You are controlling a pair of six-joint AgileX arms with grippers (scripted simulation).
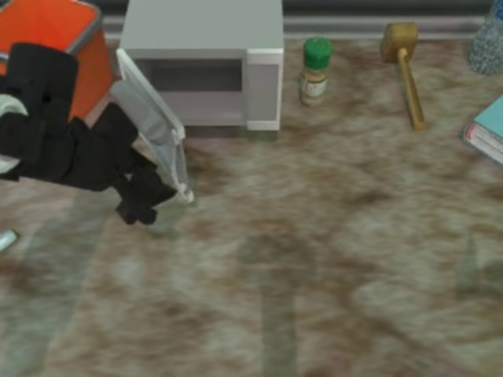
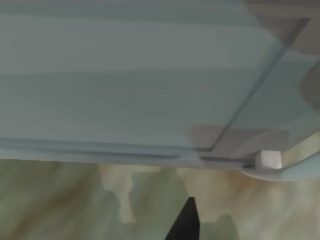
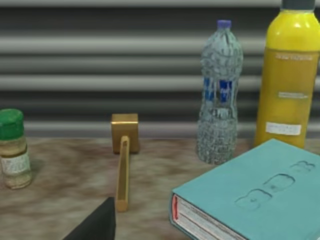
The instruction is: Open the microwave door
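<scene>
The white-grey microwave (image 1: 204,31) stands at the table's back left, its grey control panel (image 1: 265,86) on its right side. The microwave door (image 1: 153,110) is swung out toward the front left, and the cavity shows behind it. Its silvery bar handle (image 1: 182,161) runs along the free edge. My left gripper (image 1: 149,203) is at the handle's lower end, just left of it. In the left wrist view the door fills the upper part of the frame, and the handle's end (image 2: 290,167) lies off to one side of my left gripper (image 2: 187,222). My right gripper (image 3: 100,225) is out of the top view.
An orange bin (image 1: 55,31) stands left of the microwave, behind my left arm. To the microwave's right are a green-capped spice jar (image 1: 316,71), a wooden mallet (image 1: 405,67), a water bottle (image 1: 489,39) and a teal book (image 1: 491,129). A yellow bottle (image 3: 290,75) stands behind the book.
</scene>
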